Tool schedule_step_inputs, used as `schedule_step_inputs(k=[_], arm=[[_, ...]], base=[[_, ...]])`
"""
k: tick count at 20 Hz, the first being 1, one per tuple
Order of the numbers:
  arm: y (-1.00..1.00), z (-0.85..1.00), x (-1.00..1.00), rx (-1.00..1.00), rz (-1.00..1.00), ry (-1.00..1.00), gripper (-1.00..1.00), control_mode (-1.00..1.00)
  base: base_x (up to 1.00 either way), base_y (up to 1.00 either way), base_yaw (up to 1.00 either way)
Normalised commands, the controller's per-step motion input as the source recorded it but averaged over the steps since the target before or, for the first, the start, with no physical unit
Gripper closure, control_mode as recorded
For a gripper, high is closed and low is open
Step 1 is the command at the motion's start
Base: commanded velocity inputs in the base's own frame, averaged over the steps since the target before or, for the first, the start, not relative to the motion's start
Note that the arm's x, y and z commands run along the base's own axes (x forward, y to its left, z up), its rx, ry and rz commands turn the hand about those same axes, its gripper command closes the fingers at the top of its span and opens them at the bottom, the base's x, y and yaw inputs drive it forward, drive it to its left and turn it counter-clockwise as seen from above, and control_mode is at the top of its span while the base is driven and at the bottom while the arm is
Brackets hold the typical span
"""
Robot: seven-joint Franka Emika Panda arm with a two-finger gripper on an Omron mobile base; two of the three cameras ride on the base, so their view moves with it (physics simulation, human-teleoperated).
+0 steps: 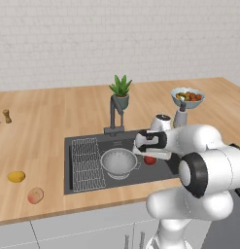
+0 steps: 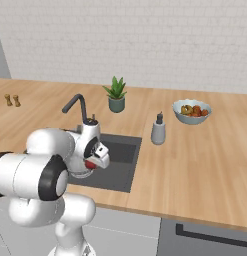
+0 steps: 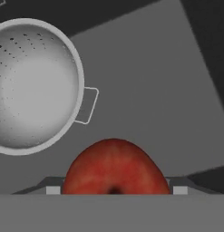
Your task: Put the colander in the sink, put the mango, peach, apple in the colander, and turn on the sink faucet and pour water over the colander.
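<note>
Small round deep red apple (image 3: 114, 166) grasped in end effector (image 3: 114, 190) over dark grey sink (image 1: 160, 168), right of empty silvery perforated colander (image 1: 119, 162) already in basin; yellow-orange mango (image 1: 16, 176) and pinkish peach (image 1: 35, 195) wait on left desk (image 1: 39, 131); faucet (image 1: 114, 114) dry.
</note>
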Motion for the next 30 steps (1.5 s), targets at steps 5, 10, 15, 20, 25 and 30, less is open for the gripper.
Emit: schedule_step_inputs(k=[5, 10, 15, 20, 25, 30], arm=[[0.35, -0.17, 0.35, 0.00, 0.14, 0.07, 1.00, -1.00], [0.35, -0.40, 0.40, -0.03, 0.14, 0.00, 1.00, -1.00], [0.30, -0.18, 0.38, -0.01, 0.06, 0.00, 1.00, -1.00], [0.09, -0.14, 0.30, 0.00, 0.04, 0.00, 1.00, -1.00], [0.03, -0.37, 0.14, 0.00, 0.02, 0.01, 1.00, -1.00], [0.01, -0.19, 0.06, 0.00, 0.00, 0.01, 1.00, -1.00]], base=[[0.00, 0.00, 0.00], [0.00, 0.00, 0.00], [0.00, 0.00, 0.00], [0.00, 0.00, 0.00], [0.00, 0.00, 0.00], [0.00, 0.00, 0.00]])
